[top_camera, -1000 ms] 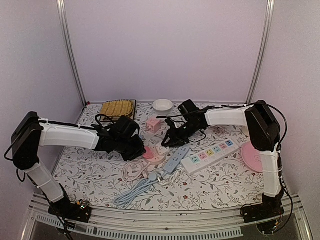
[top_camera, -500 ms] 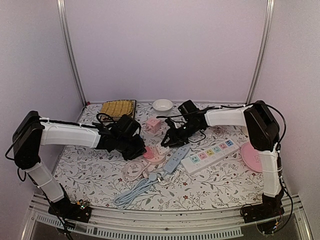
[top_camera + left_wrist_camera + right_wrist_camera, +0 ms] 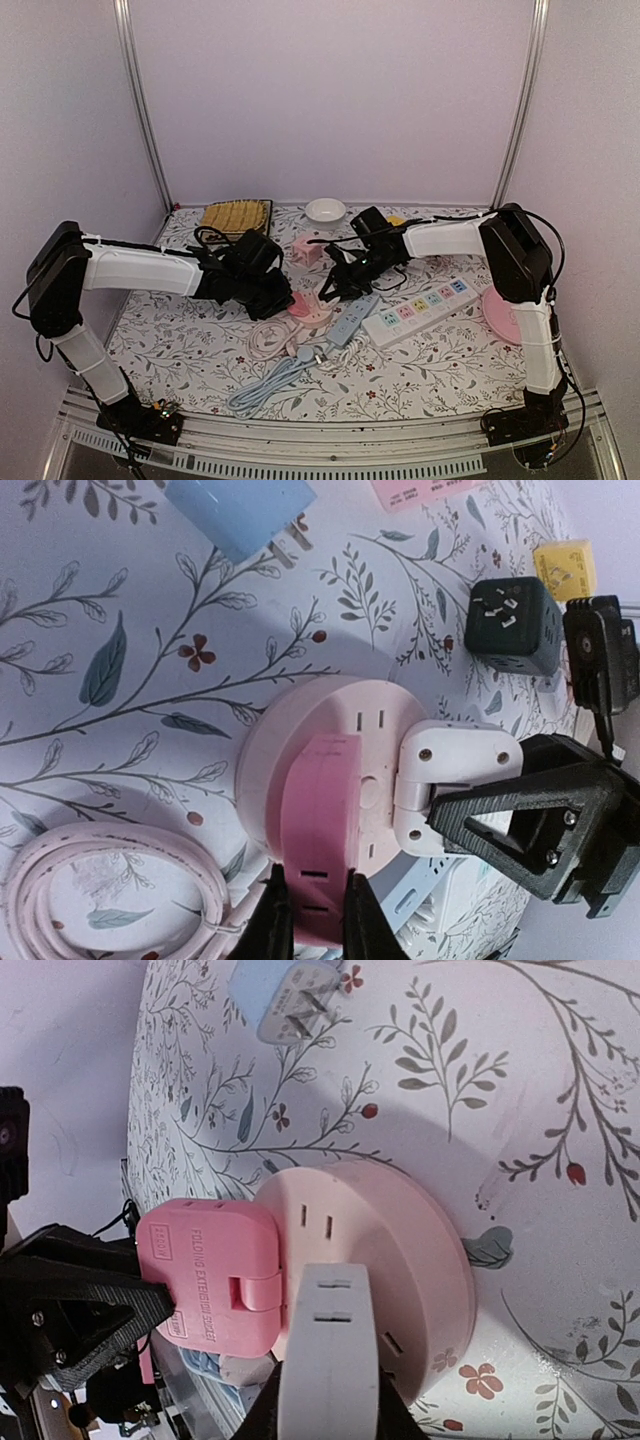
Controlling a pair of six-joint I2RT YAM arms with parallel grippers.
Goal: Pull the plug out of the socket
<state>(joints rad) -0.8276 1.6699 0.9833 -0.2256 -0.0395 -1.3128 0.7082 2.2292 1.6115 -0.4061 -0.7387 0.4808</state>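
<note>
A round pale pink socket (image 3: pixel 312 317) lies mid-table, also in the left wrist view (image 3: pixel 300 715) and right wrist view (image 3: pixel 400 1250). Two folding plugs sit in it side by side. My left gripper (image 3: pixel 312 920) is shut on the pink plug (image 3: pixel 320 820), which also shows in the right wrist view (image 3: pixel 205 1270). My right gripper (image 3: pixel 325 1415) is shut on the white plug (image 3: pixel 325 1350), which also shows in the left wrist view (image 3: pixel 450 770). From above, the left gripper (image 3: pixel 288 300) and right gripper (image 3: pixel 332 290) meet over the socket.
A blue power strip (image 3: pixel 352 318) and a white power strip (image 3: pixel 420 308) lie right of the socket. A coiled pink cable (image 3: pixel 268 340) and blue cable (image 3: pixel 265 385) lie in front. A pink cube (image 3: pixel 306 248), white bowl (image 3: pixel 325 209), woven tray (image 3: pixel 236 215) and pink plate (image 3: pixel 505 310) stand around.
My right gripper has closed further at the round socket, close against the left gripper. The left arm has barely moved.
</note>
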